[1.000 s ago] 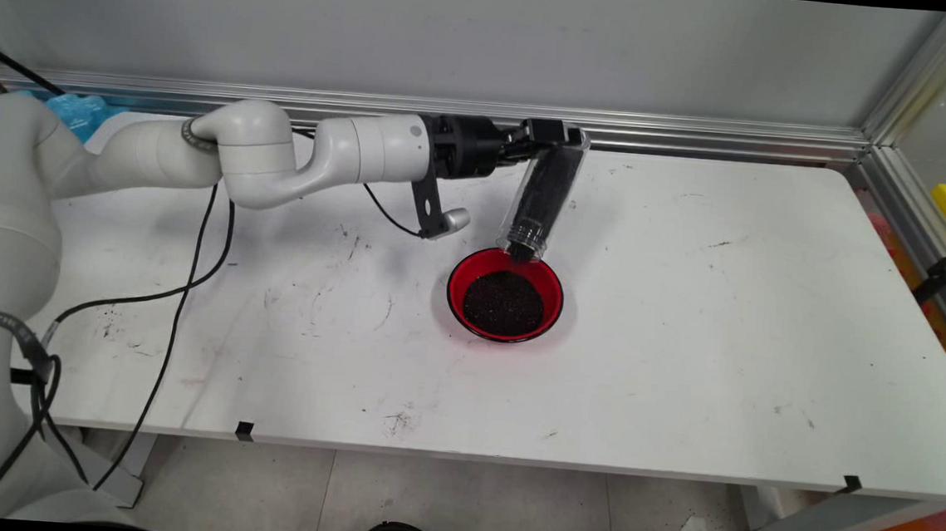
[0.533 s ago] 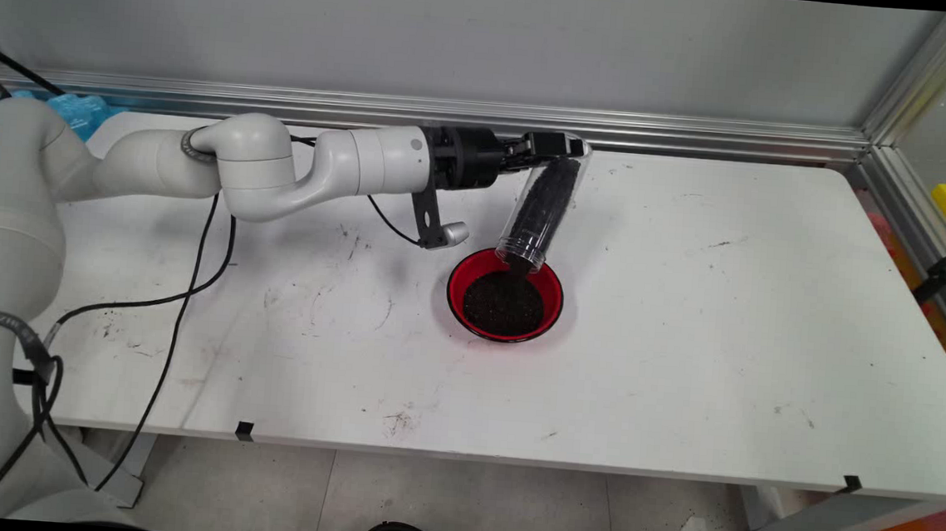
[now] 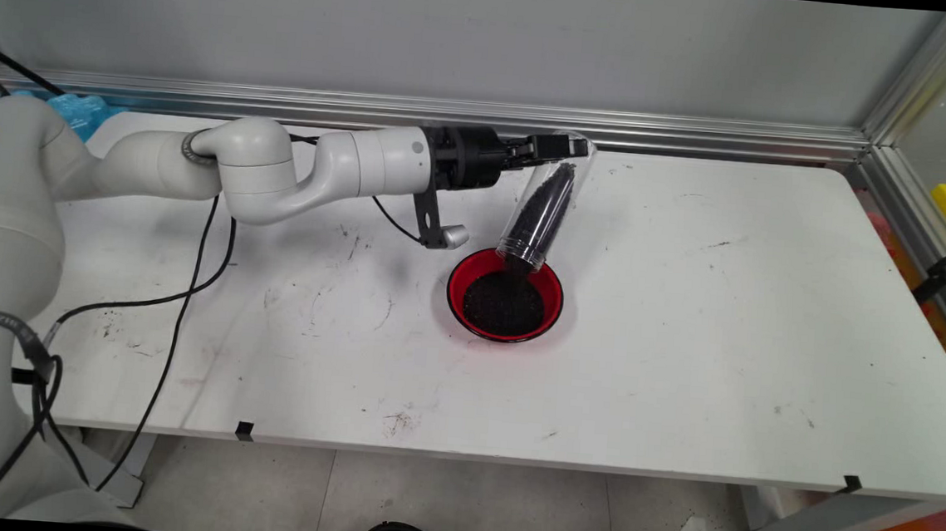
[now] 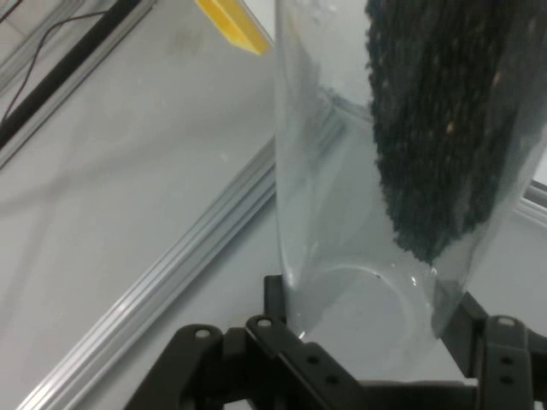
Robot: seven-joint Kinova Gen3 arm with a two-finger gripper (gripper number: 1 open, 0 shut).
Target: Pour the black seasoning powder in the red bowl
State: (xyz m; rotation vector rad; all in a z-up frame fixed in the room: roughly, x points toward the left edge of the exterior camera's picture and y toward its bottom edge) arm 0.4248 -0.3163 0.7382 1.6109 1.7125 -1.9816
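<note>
Gripper [image 3: 571,147] clamped on the closed base end of a clear plastic tube [image 3: 546,197], fingers [image 4: 491,346] pressed against either side of the base as seen in the hand view. Arm reaches in level from the table's left side, wrist roughly horizontal, gripper near the table's far edge about midway along it.

Tube tilted steeply, base up and toward the far edge, open mouth down and toward the near side. Mouth sits just above the far rim of a red bowl [image 3: 555,295]; cannot tell whether it touches the rim. Tube part-filled with dark granules [image 4: 444,128]; in the hand view the granules lie along one side of the tube wall, with the base end [image 4: 363,299] clear and transparent. In the main view the dark fill runs down the tube's length to the mouth.

Red bowl stands on the white table [image 3: 685,330] near its middle, a little toward the far edge. Bowl holds a dark heap of granules [image 3: 504,303] covering most of its inside; red wall visible all round the heap. A small stream of granules visible between tube mouth and heap.

Black cables [image 3: 189,279] hang from the arm over the table's left part
</note>
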